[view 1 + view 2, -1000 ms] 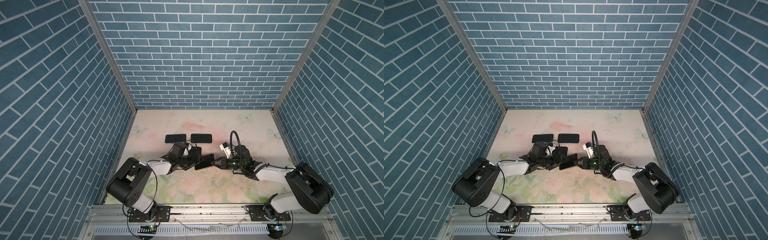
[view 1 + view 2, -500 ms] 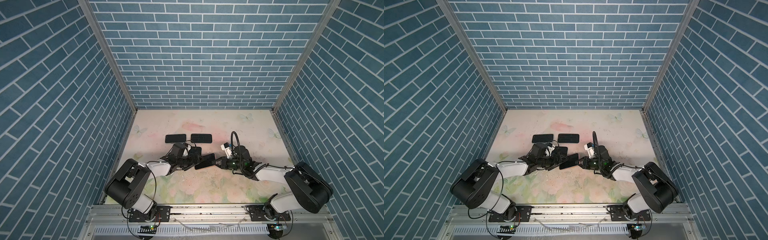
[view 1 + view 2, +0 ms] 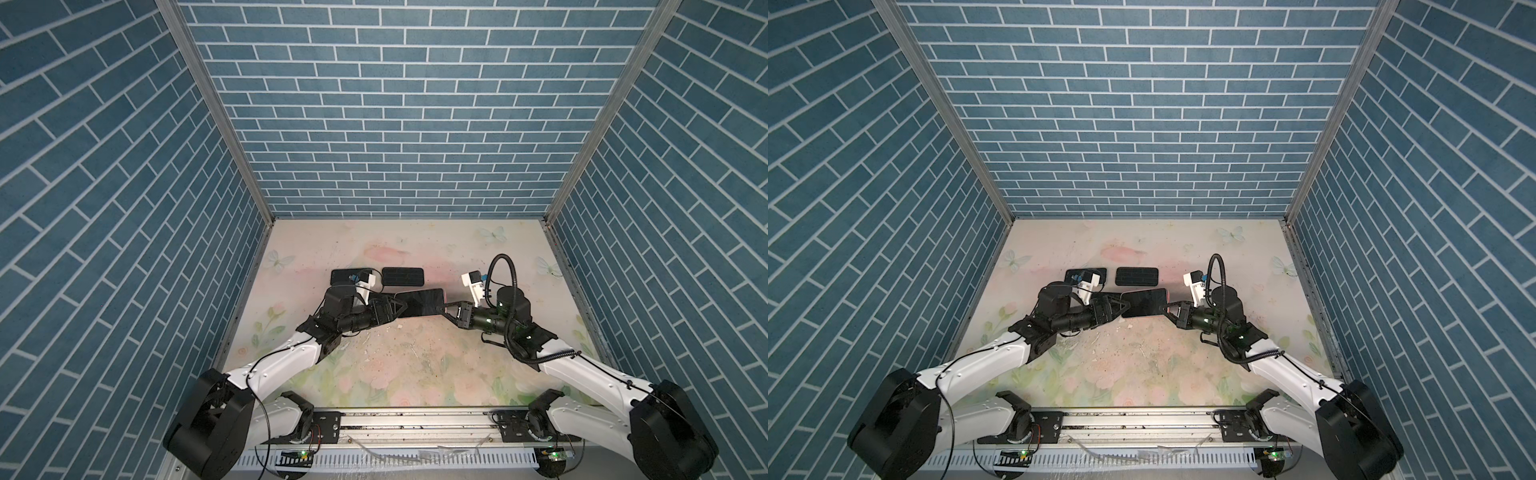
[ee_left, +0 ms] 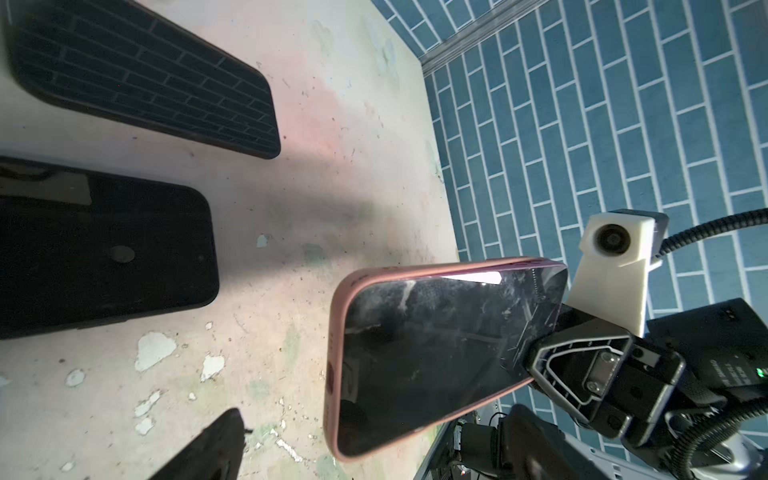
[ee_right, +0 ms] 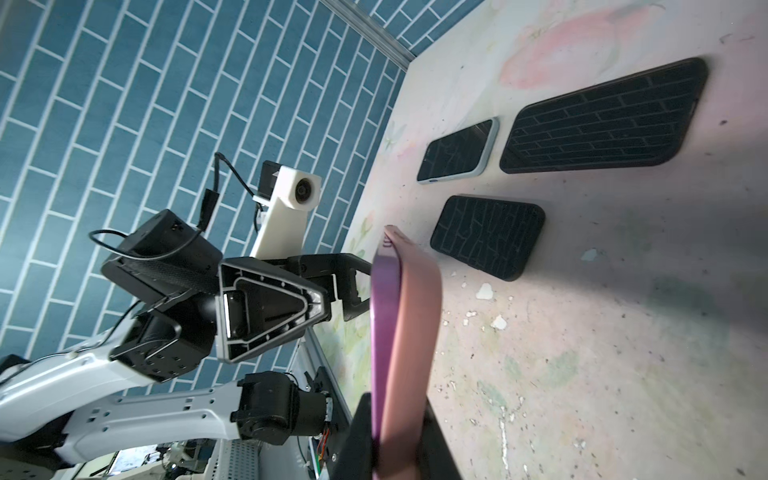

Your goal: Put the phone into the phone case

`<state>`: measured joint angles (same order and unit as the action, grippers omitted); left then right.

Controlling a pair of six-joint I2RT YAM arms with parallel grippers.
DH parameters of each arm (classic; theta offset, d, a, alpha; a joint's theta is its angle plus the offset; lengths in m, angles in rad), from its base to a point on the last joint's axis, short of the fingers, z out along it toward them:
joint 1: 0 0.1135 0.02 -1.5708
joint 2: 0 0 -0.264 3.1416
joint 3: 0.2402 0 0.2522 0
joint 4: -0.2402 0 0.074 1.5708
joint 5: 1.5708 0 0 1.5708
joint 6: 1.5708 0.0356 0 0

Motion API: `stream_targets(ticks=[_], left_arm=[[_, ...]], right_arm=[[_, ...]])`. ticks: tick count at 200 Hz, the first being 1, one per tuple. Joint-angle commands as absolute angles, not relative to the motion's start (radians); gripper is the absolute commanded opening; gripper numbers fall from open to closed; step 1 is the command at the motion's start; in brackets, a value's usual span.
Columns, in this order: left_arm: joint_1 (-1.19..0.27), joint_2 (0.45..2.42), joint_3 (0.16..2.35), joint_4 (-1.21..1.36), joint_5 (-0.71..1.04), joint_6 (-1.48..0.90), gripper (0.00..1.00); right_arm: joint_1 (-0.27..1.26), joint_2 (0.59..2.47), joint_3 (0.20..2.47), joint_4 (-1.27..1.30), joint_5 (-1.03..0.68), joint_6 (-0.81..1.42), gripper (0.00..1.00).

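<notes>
Above the middle of the worktop (image 3: pixel 395 374), your right gripper (image 3: pixel 446 309) has its fingers pinched on one short end of the phone (image 3: pixel 419 303). The phone is off the surface, its dark screen facing up and tilted. Both top views show it hanging between the two arms, pink rim along the edge. The left wrist view shows scuffs on the glass (image 4: pixel 436 357) and the right fingers (image 4: pixel 540 353) clamped over its end.

Your left gripper (image 3: pixel 401 305) sits at the phone's free end with its fingers spread wide and closed on nothing. The right wrist view shows that gap (image 5: pixel 332 299) just beside the phone's pink case (image 5: pixel 411 332).

Another black phone lies flat on the worktop, near the left arm and apart from the held phone. In both top views the left arm hides it.

Behind it, side by side, lie a blue-rimmed phone (image 5: pixel 457 151) and a glossy dark slab (image 5: pixel 602 120) that mirrors the wall bricks. You cannot tell whether that slab is a phone or a case.
</notes>
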<state>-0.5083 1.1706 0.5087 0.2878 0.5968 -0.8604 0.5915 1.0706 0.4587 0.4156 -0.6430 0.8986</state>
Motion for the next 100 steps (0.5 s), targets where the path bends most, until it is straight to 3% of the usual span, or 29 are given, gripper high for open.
stream_targets(ticks=[1,23,42,100], left_arm=[[-0.499,1.171,0.472,0.432,0.662,-0.888,1.0],[-0.499,1.193,0.447,0.667,0.727,-0.985,0.99],[-0.5,1.219,0.432,0.834,0.758,-1.059,0.93],[-0.505,1.257,0.388,1.175,0.757,-1.216,0.61]], right_arm=[[0.589,1.039,0.462,0.541,-0.74,0.985,0.0],[0.589,1.037,0.444,0.628,-0.763,1.044,0.0],[0.59,1.043,0.431,0.702,-0.773,1.089,0.0],[0.588,1.081,0.413,0.84,-0.744,1.166,0.0]])
